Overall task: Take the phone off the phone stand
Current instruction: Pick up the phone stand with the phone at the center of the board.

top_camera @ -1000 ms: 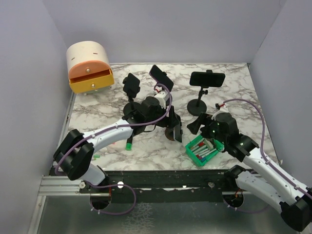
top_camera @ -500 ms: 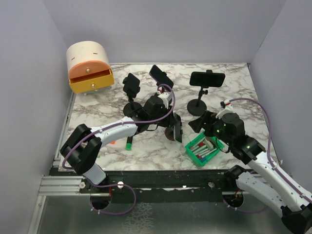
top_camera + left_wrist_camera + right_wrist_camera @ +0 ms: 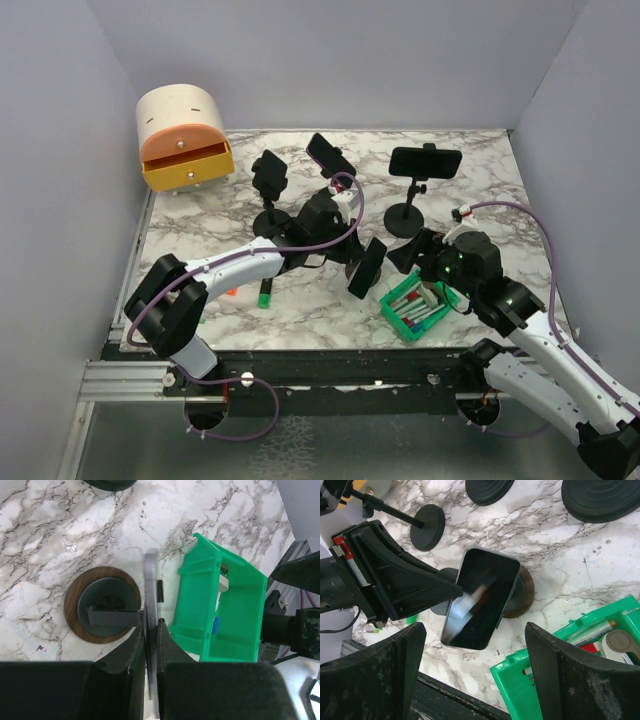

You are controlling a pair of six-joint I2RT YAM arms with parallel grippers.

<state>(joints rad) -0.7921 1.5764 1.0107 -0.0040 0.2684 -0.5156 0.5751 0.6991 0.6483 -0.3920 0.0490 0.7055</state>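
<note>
A black phone (image 3: 367, 267) stands on edge, tilted, beside a stand with a round wooden base (image 3: 102, 605). My left gripper (image 3: 150, 625) is shut on the phone's thin edge (image 3: 151, 590). The stand's grey arm (image 3: 112, 616) reaches up to the phone's back. In the right wrist view the phone's dark screen (image 3: 481, 597) covers most of the stand base (image 3: 524, 597). My right gripper (image 3: 475, 680) hangs open just right of the phone, above the table, holding nothing.
A green bin (image 3: 418, 305) of markers sits right beside the phone. Three other phones stand on black stands behind (image 3: 270, 173), (image 3: 330, 155), (image 3: 426, 160). An orange drawer box (image 3: 183, 135) is at the back left. A green marker (image 3: 264, 295) lies near the front.
My left gripper has closed on the phone. The phone has tipped and shifted a little to the right, toward the green bin. The right arm has barely moved.
</note>
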